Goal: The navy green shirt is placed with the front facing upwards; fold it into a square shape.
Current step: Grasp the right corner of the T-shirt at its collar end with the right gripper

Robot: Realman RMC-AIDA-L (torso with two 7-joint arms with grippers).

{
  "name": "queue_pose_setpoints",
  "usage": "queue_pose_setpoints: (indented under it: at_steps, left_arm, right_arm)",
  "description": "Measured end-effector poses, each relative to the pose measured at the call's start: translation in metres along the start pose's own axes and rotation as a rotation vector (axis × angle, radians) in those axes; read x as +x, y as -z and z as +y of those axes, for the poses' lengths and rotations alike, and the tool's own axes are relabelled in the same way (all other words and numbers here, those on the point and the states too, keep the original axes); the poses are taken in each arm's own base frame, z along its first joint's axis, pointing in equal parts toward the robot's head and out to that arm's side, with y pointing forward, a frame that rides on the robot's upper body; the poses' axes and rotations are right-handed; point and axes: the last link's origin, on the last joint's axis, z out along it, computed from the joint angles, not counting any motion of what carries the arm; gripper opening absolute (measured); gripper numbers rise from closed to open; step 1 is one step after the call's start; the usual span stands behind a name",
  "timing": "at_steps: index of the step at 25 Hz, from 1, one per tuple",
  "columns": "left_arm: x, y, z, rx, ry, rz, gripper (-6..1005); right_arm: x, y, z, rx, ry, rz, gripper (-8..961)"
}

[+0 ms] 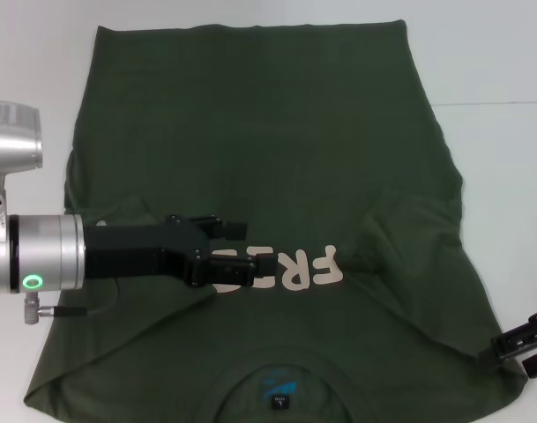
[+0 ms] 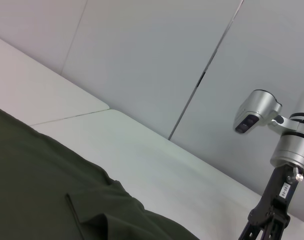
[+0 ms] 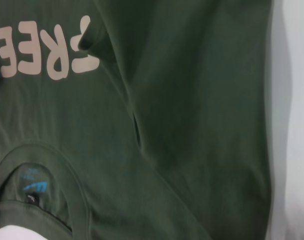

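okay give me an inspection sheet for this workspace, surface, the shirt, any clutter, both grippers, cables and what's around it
Surface: white table, seam line visible.
Job's things: dark olive-green cotton T-shirt lying front up, collar nearest the robot, cream "FREE" letters partly covered, both sides folded inward.
Clutter: nothing seen.
Grippers: left gripper over the chest lettering, fingers apart; right gripper at the shirt's near right edge, fingers unclear.
Cables: thin cable beneath the left wrist.
Surroundings: pale grey wall panels.
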Motion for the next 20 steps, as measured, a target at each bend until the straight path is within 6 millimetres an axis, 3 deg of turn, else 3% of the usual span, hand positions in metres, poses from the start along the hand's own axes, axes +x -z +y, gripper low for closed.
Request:
queue_pose_setpoints:
  at_steps: [12,20]
  left_arm:
    - [-0.0001,-0.0001,0.0001,-0.001,0.001,0.000,885]
    - [-0.0003,-0.0001,0.0001,-0.001,0.000,0.000,882]
  right_arm:
    - [0.0007,-0.0046,0.0024,-0.008,0.001,0.005,914]
    - [0.0011,-0.0052,0.0029,-0.008,-0.003,0.012,779]
